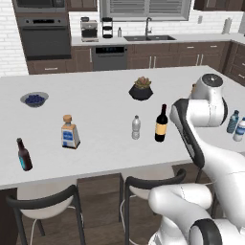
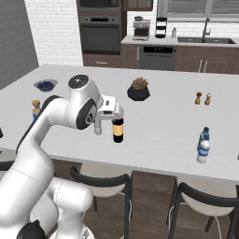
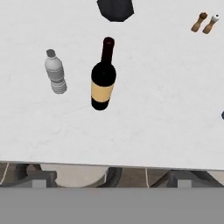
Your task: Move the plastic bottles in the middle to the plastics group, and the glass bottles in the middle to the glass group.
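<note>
1. Counting bottles on the white island counter [image 1: 95, 143], I found six in all.
2. One dark wine bottle [image 1: 161, 124] stood upright mid-counter, with one plain clear water bottle [image 1: 136, 127] just beside it, apart.
3. Toward the left edge stood one squat corked bottle [image 1: 70, 132] and one small brown bottle [image 1: 24, 154], well apart from each other.
4. At the right edge, one blue-labelled clear bottle [image 2: 203, 150] stood close against one teal bottle [image 2: 204, 134].
5. One succulent pot [image 1: 141, 88], one bowl of blueberries [image 1: 34, 99] and two shakers [image 2: 203, 98] also sat there.
6. My hand camera looked down on the wine bottle; I could not tell whether the fingers were spread or closed.
</note>
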